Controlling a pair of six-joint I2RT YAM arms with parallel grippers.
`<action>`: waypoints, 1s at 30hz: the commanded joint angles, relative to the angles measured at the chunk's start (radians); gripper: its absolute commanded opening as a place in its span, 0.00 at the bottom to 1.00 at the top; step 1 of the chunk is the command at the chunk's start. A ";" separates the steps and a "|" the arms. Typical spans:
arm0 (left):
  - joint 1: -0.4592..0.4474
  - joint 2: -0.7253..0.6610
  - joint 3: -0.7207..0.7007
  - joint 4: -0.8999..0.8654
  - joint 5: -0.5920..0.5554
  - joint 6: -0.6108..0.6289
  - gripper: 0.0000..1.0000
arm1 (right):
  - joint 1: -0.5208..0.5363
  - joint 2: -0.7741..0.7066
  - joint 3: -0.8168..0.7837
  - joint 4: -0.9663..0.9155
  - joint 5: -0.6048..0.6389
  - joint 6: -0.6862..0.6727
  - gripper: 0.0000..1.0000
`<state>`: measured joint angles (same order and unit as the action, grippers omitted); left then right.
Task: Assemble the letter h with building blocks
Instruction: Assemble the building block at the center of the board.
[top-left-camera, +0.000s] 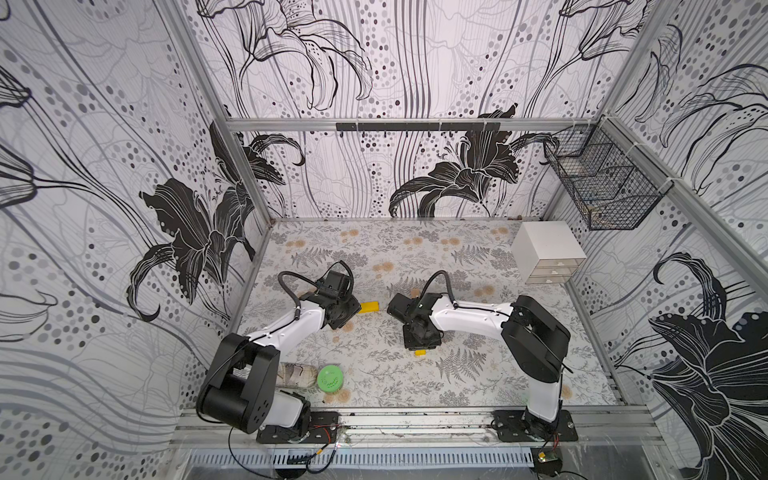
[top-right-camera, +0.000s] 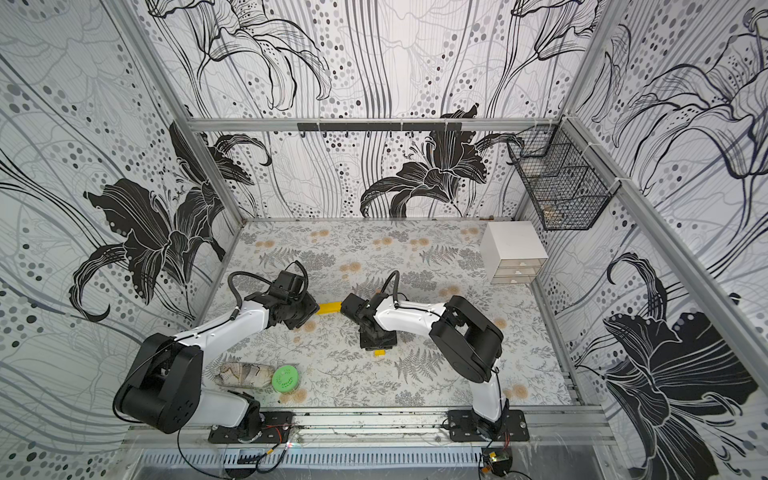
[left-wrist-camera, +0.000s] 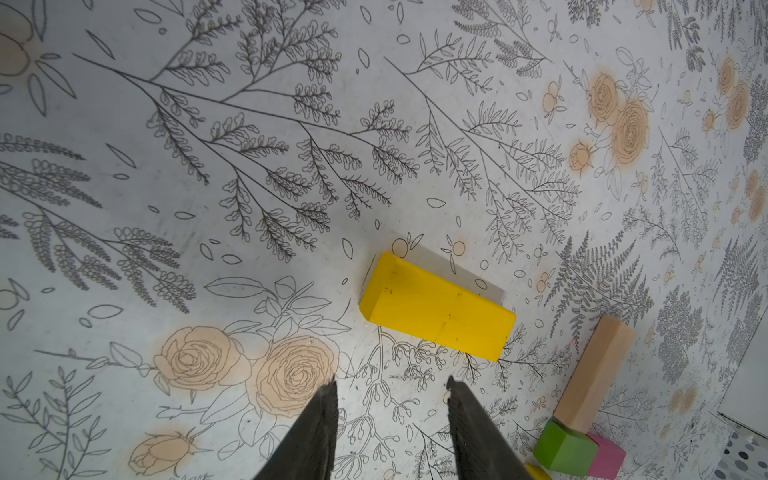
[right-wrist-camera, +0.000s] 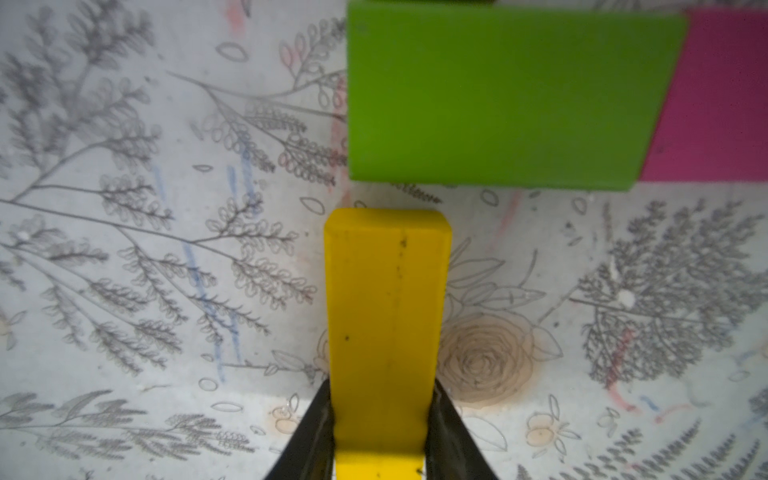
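Walls (top-left-camera: 104, 124): three sides, white paper with grey dots, wavy lines and big black lilies.
Frame (top-left-camera: 286, 124): aluminium bars in the corners and across the back wall.
Hook rail (top-left-camera: 415, 126): black, on the back bar at 12 o'clock.
Wire basket (top-left-camera: 602, 183): black, hangs on the side wall at 2 o'clock.
Drawer box (top-left-camera: 544, 245): white, three drawers, in the floor corner at 2 o'clock, under the basket.
Floor (top-left-camera: 415, 245): pale sheet with grey ferns and tan roses.
Metal track (top-left-camera: 415, 420): along the edge at 6 o'clock.
Light: even, with soft shadows.

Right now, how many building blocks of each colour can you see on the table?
yellow blocks: 2
tan block: 1
green block: 1
pink block: 1
Total: 5
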<state>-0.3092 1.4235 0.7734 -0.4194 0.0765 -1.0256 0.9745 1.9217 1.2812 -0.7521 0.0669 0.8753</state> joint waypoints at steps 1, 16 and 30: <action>-0.004 -0.017 0.021 -0.002 -0.013 0.013 0.46 | -0.007 0.003 0.009 -0.052 0.002 0.029 0.33; -0.005 -0.016 0.015 0.003 -0.012 0.015 0.46 | -0.016 0.003 0.004 -0.057 0.010 0.037 0.31; -0.004 -0.014 0.014 0.005 -0.014 0.015 0.46 | -0.026 0.024 0.023 -0.053 0.003 0.007 0.30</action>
<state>-0.3092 1.4235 0.7734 -0.4191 0.0765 -1.0222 0.9546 1.9217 1.2823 -0.7647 0.0669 0.8967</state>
